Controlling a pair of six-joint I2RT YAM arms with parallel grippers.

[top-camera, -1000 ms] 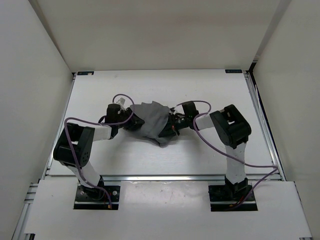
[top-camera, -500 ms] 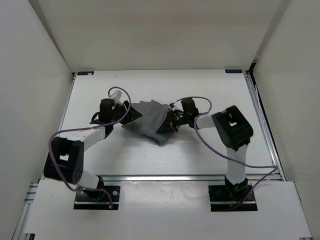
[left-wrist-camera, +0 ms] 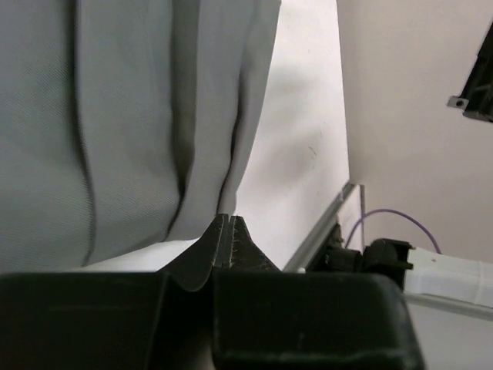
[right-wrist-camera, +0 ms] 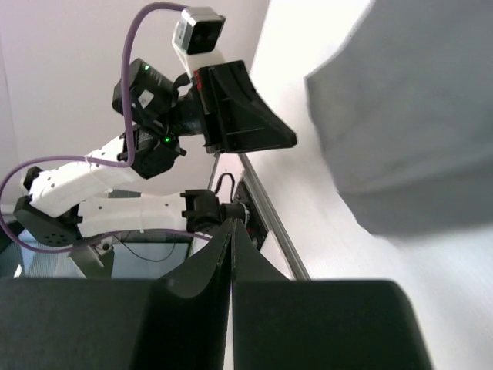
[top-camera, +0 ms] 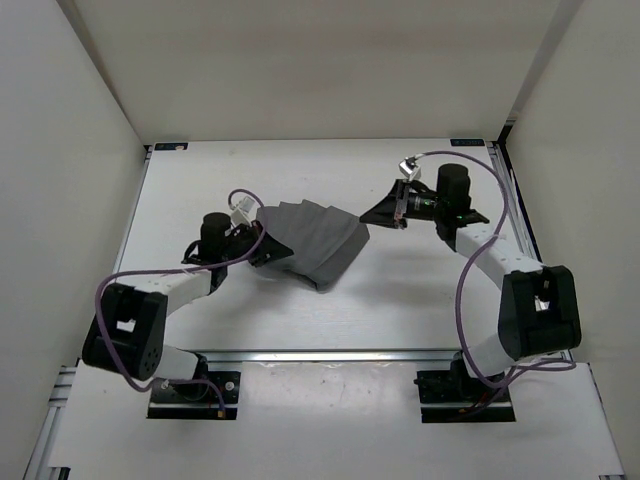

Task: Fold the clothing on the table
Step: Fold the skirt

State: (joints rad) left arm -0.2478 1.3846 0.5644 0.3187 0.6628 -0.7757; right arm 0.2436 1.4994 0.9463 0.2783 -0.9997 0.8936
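On table (top-camera: 420,290) centre | clothing (top-camera: 320,240) bunched | left gripper (top-camera: 278,252) clenched at its left edge, hold unclear | right gripper (top-camera: 368,216) clenched, empty, just beside it

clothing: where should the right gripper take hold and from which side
Probably the right edge of the clothing, approached from the right: it lies free on the table facing the right gripper, while the left gripper is at the left edge.
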